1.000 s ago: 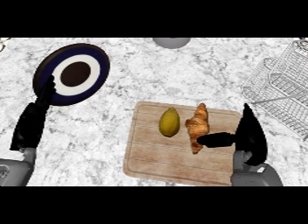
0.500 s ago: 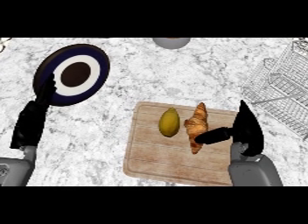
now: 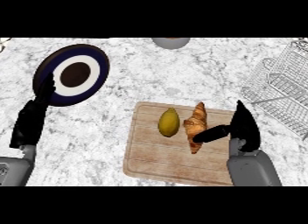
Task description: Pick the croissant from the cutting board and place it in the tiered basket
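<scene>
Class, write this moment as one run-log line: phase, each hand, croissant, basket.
phase: reaching | right hand: open, thumb at croissant | left hand: holding the plate | croissant: on cutting board | tiered basket: nothing visible inside

I count: croissant (image 3: 196, 126) 1 | mango (image 3: 169, 122) 1 | board (image 3: 158, 159) 1 | plate (image 3: 73, 75) 1 | wire basket (image 3: 287, 94) 1 | grey bowl (image 3: 170, 42) at far edge 1 | my hands 2: left (image 3: 31, 120), right (image 3: 240, 126)

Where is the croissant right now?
In the head view, the croissant lies on the cutting board, right of the yellow-green fruit, with the right hand beside it.
</scene>
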Available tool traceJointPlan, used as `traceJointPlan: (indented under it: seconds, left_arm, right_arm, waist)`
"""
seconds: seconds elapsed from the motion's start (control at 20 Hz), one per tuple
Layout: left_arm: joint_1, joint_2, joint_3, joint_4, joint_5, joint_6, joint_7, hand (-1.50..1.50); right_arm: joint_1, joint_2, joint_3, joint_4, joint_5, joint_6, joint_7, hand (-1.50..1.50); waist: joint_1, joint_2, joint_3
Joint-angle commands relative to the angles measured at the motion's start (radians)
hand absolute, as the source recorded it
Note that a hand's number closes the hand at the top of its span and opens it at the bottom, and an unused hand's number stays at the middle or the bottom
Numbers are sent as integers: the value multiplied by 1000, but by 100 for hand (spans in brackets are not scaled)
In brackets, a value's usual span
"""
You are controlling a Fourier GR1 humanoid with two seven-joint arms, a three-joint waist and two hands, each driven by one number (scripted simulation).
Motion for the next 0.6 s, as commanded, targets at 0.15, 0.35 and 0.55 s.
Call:
traceJointPlan:
  seconds: [0.15, 0.35, 0.55]
  left_arm:
    - [22, -25, -1, 20, -14, 6, -38, 0]
    - [-14, 2, 5, -19, -17, -17, 9, 0]
    - [16, 12, 22, -46, 5, -36, 28, 0]
  right_arm:
    - [-50, 4, 46, 92, -44, -97, 241, -150]
    - [-131, 4, 16, 164, -68, -92, 241, -150]
    - [-98, 4, 25, 158, -109, -120, 241, -150]
  waist:
    - [7, 8, 3]
    - [13, 8, 4]
    - [13, 4, 4]
